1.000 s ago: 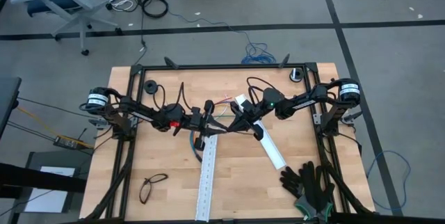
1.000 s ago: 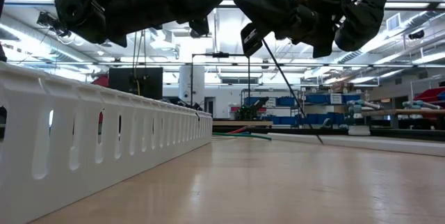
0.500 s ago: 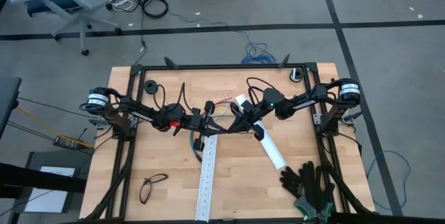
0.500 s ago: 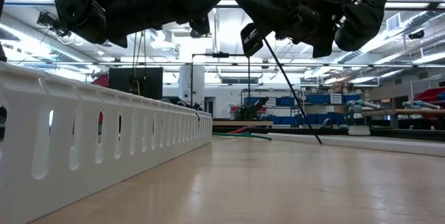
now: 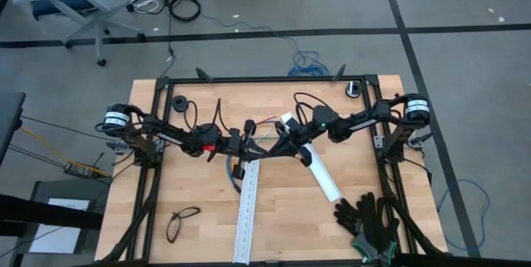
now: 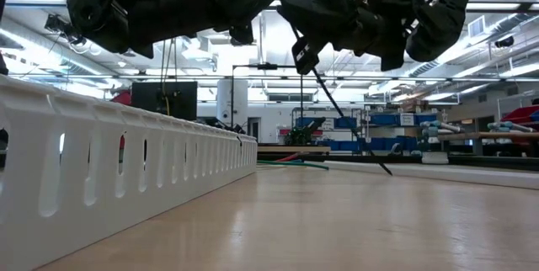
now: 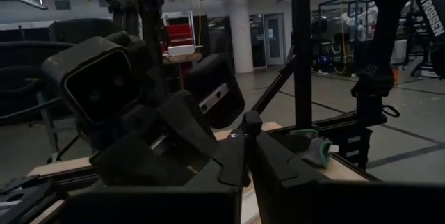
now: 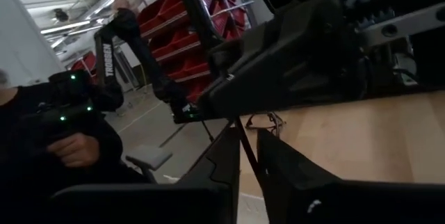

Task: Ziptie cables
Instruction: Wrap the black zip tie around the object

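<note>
The cables (image 5: 264,123), thin coloured wires with a blue-sheathed end (image 5: 232,167), lie on the table's middle; the low view shows them far off (image 6: 290,164). My two grippers meet tip to tip a little above them. My left gripper (image 5: 251,133) is shut on a black ziptie's head (image 7: 252,122). My right gripper (image 5: 278,143) faces it, fingers close together with the ziptie's strap (image 8: 249,156) between them. The strap (image 6: 349,124) slants down from the grippers, its free end low over the table. My left gripper pinches the ziptie's small square head (image 7: 252,122) between its two fingertips, coming level from the table's left. The head is lifted clear of the table. My right gripper has the thin strap (image 8: 245,140) between its fingers, coming about level from the table's right and lying across the strap. Below the fingers the strap hangs slanting toward the table.
A long white perforated rail (image 5: 249,213) lies from the middle toward the near edge, close on the left in the low view (image 6: 126,166). A second rail (image 5: 319,172) lies slantwise on the right. Black gloves (image 5: 369,221) sit at the near right, glasses (image 5: 182,221) at the near left.
My right gripper has rolled a little about its own line, staying in place. The ziptie's strap has swung with it: its upper part has moved toward the left gripper, while its lower end stays low over the table.
</note>
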{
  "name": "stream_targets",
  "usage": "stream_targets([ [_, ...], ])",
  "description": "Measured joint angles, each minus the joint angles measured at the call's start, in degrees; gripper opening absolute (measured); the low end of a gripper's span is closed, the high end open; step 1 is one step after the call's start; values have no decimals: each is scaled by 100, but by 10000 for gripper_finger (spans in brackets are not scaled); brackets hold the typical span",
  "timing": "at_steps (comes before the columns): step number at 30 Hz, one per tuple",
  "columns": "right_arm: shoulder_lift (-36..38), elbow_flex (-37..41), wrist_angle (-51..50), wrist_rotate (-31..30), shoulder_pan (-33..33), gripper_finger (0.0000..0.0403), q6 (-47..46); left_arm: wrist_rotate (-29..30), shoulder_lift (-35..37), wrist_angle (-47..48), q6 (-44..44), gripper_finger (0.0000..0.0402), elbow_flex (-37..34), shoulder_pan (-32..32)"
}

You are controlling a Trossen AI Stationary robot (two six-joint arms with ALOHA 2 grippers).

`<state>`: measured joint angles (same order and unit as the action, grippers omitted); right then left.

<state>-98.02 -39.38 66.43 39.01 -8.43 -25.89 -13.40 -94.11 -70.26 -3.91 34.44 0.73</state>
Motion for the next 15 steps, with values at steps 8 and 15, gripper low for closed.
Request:
stream_targets([
  [8,0,0,-73,3,-21,64,3,140,0,237,5,0,0,2],
  [15,0,0,-74,145,-114,61,-3,392,0,275,-3,0,-23,2],
])
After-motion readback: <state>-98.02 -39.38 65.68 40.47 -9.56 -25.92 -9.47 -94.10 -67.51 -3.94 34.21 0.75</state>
